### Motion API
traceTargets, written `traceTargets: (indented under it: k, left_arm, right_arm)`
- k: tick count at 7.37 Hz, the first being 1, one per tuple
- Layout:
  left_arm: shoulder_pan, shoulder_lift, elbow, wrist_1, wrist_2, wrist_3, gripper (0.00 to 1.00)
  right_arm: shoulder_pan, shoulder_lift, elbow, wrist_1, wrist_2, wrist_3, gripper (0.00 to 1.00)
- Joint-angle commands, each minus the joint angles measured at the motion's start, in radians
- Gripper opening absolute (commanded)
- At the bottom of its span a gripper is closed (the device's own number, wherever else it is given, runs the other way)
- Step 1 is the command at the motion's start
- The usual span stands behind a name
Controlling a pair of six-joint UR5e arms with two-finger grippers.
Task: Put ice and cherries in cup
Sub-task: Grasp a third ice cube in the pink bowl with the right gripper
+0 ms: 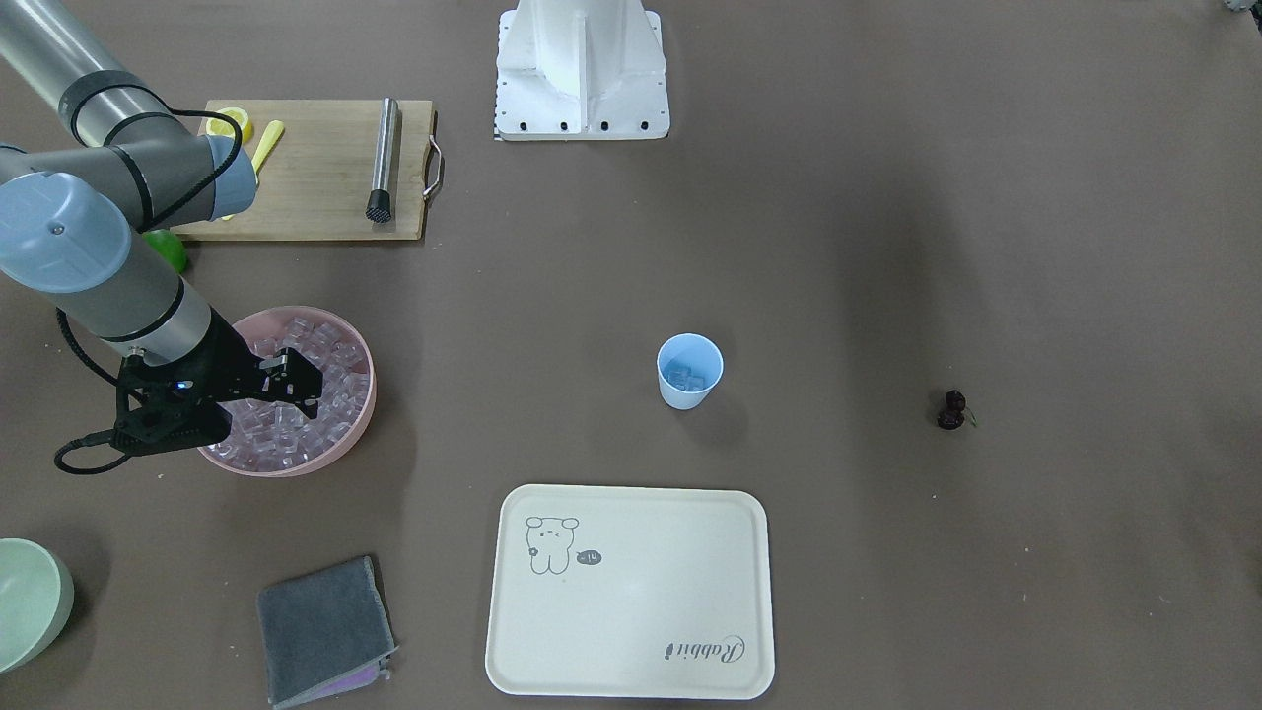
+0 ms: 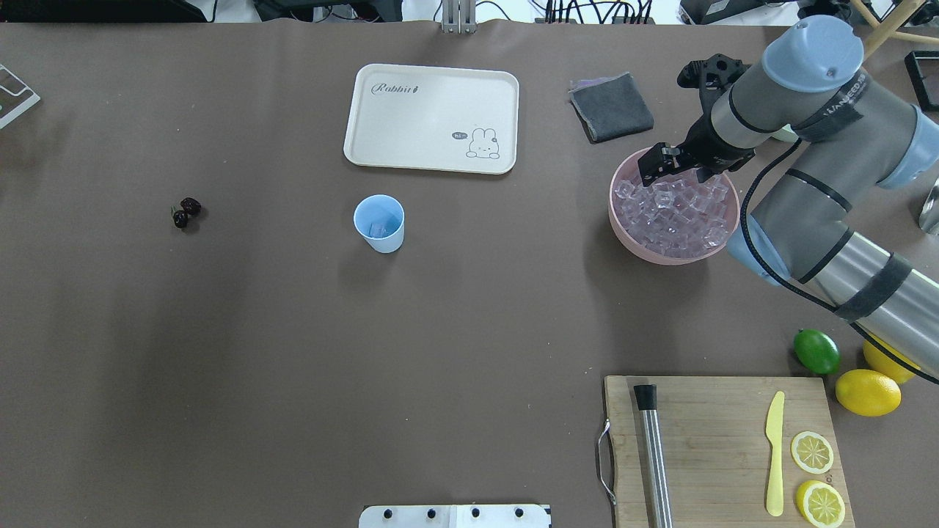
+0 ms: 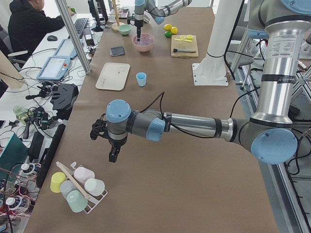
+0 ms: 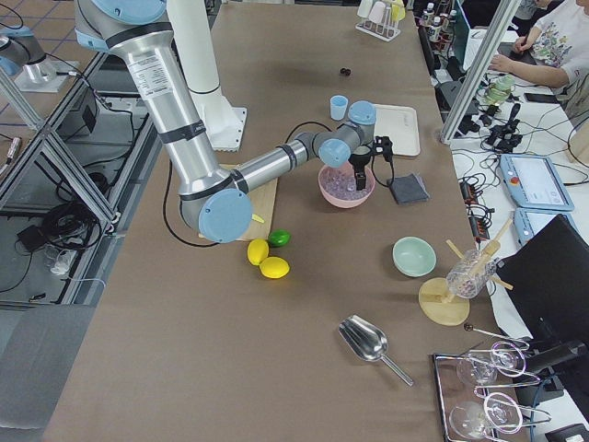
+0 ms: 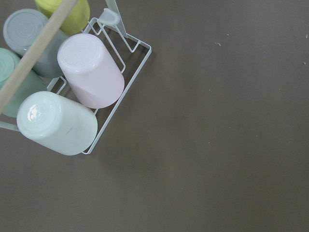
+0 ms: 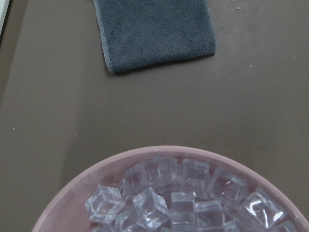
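- Looks down on a white wire rack point(image 5: 126, 92) at the left of a brown table point(image 5: 217, 145).
- Holds a pink cup point(image 5: 91, 70) and a mint cup point(image 5: 57, 123) upside down, side by side.
- Shows a grey-blue cup point(image 5: 29, 36) and a yellow-green cup point(image 5: 67, 9) under a slanting wooden stick point(image 5: 34, 58).

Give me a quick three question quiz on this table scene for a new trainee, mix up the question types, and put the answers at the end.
1. True or false: the cup already holds some ice.
2. Multiple choice: the right claw hangs over A) the pink bowl, B) the tray, C) the cutting board.
3. Short answer: where do the cherries lie at this moment?

Key
1. True.
2. A.
3. On the bare table, well apart from the cup and not in it.
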Motion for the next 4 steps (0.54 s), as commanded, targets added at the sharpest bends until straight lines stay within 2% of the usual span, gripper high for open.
traceTargets:
  k: [1, 2, 4]
  left_arm:
    - [0.000, 0.000, 0.001, 0.000, 0.001, 0.000, 0.98]
    - [0.000, 0.001, 0.002, 0.000, 0.001, 0.002, 0.98]
    - [-0.001, 0.003, 0.004, 0.000, 0.001, 0.003, 0.98]
  right_arm:
    - [-0.026, -0.005, 0.010, 0.009, -0.004, 0.008, 0.98]
    - [-0.037, -0.008, 0.007, 0.009, -0.007, -0.001, 0.98]
    - [-0.081, -0.010, -0.013, 0.009, -0.085, -0.006, 0.98]
